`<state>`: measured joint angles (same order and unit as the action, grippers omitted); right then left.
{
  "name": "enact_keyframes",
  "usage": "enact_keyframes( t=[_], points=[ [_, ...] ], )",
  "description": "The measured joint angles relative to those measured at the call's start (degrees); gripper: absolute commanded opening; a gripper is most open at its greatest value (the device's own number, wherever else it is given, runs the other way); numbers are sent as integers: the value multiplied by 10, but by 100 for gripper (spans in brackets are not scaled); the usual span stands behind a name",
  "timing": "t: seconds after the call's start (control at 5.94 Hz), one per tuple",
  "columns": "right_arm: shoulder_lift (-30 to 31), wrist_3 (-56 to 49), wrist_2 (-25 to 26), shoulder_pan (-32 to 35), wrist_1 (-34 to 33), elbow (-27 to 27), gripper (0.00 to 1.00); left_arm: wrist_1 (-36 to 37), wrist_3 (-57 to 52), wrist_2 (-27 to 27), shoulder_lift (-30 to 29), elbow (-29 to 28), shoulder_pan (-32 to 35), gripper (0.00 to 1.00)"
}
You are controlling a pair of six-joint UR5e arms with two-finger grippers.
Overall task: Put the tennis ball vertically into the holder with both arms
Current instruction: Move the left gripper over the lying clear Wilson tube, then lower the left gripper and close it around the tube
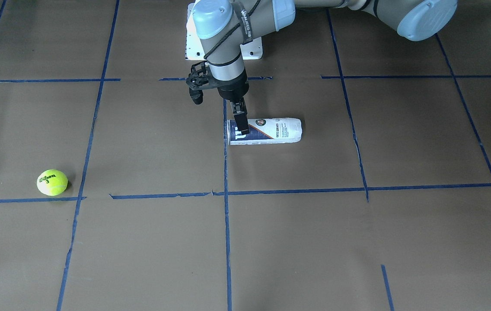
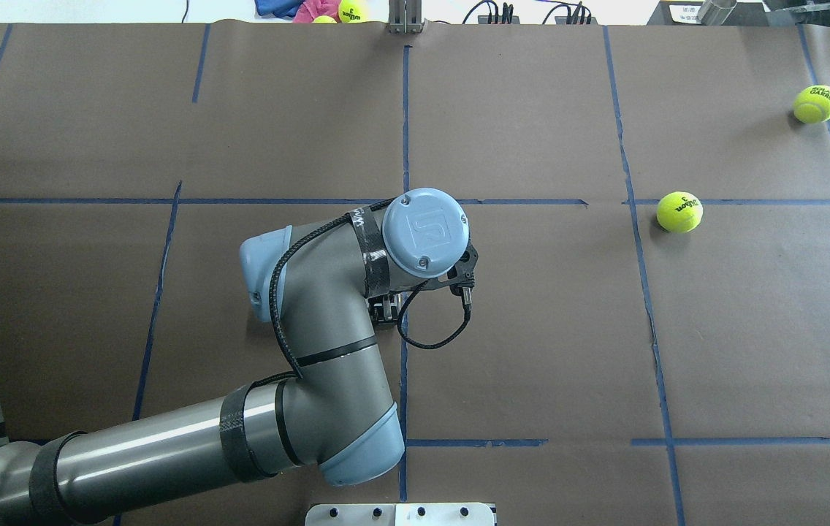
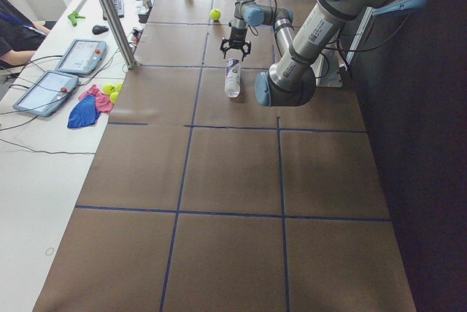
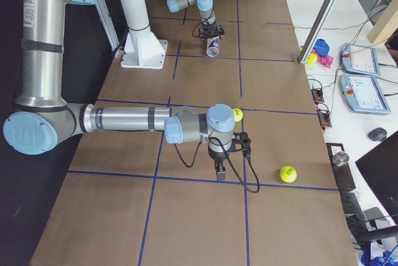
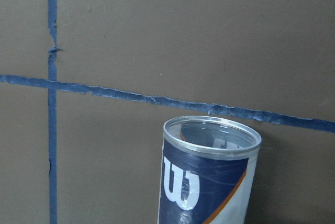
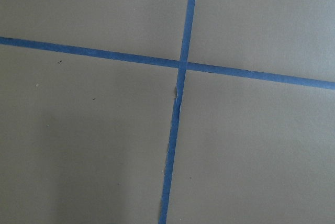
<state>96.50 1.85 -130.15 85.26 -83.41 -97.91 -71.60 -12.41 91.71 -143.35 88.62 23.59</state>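
Left claw (image 1: 241,126) down astride the mouth end of the holder (image 1: 275,129), lying sideways directly beneath; open, not clamped. Tennis ball (image 1: 52,182) far off to the claw's right. Right claw (image 4: 219,174) out that way too, pointing down, width unreadable. Step in hand, apparently: securing the holder. Next: firm grip, then tipping it upright.

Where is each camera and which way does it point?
Front: across the table, faces the base; left gripper, holder, ball.
Overhead: behind the base, forward and down; left arm covers holder.
Left side: table end, looks along; left arm.
Right side: opposite end; right arm near, left far.
Left wrist: down at holder's mouth; no gripper.
Right wrist: down at tape; no gripper.
Front and sides share the lying holder.
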Motion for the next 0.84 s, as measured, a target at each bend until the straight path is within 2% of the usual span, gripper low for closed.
enact_keyframes(
  t=[0.51, 0.84],
  points=[
    [0, 0, 1, 0, -1, 1, 100, -17, 7, -1, -8, -39, -5, 100],
    [0, 0, 1, 0, -1, 3, 100, -58, 10, -1, -7, -73, -7, 100]
  ],
)
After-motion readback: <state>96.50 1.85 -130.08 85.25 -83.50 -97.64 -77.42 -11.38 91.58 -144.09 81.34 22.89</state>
